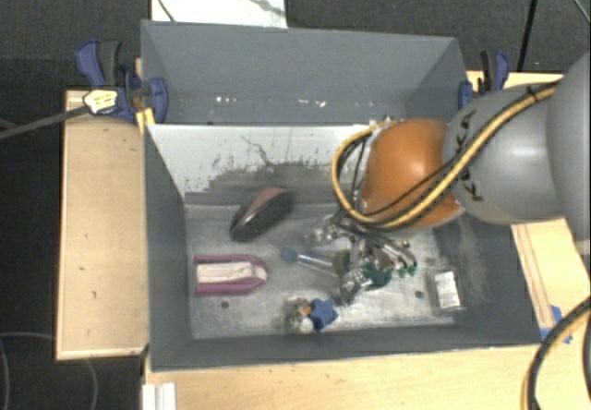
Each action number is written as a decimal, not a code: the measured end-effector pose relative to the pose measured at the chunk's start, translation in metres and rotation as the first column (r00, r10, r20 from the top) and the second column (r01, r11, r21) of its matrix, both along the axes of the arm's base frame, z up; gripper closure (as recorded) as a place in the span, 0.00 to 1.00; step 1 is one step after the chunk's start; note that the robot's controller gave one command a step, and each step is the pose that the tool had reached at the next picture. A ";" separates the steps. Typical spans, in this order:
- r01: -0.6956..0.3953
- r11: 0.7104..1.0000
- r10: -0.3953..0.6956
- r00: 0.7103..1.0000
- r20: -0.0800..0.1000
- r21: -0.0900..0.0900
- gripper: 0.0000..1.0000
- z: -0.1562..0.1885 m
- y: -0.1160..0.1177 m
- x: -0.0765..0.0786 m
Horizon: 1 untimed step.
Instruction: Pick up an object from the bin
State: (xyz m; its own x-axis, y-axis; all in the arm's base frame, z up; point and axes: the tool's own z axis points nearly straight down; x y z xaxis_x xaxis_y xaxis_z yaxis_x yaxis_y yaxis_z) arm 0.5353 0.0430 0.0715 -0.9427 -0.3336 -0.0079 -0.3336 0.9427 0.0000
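Observation:
My gripper (355, 271) is low over the bin floor, right of the middle, under the orange wrist cover. A small green and black thing (380, 275) lies right against it on its right side. A thin blue and silver pen-like stick (303, 258) lies just to its left, pointing at it. In front of it, near the front wall, sits a small blue and white figure (310, 312). Whether anything is between the jaws is hidden by the metal parts.
A dark oval mouse-shaped thing (261, 212) lies at the back left. A pink and white flat case (229, 274) rests at the front left. A small silver box (445, 290) lies near the right wall. The arm comes in from the right.

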 end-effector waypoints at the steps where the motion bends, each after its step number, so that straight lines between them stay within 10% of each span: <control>1: 0.004 1.000 -0.004 1.000 0.006 0.001 1.00 0.003 0.001 0.002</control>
